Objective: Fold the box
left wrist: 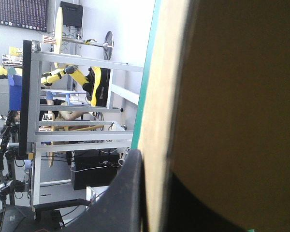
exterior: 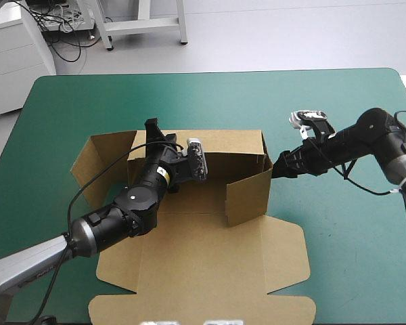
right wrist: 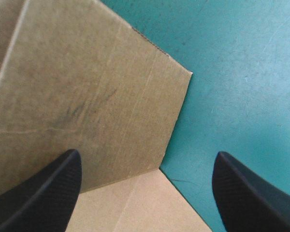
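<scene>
Left gripper seemingly pinches a raised wall of the brown box, the right gripper spread wide beside it.

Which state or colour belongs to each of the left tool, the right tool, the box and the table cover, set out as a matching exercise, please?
Things: 1 left tool; 2 right tool; 3 box; 4 table cover.
States: a teal-green; b open, beside the box's right wall; c brown, walls raised, lid flat; d shut on a box wall.
Pairs: 1-d; 2-b; 3-c; 4-a.
</scene>
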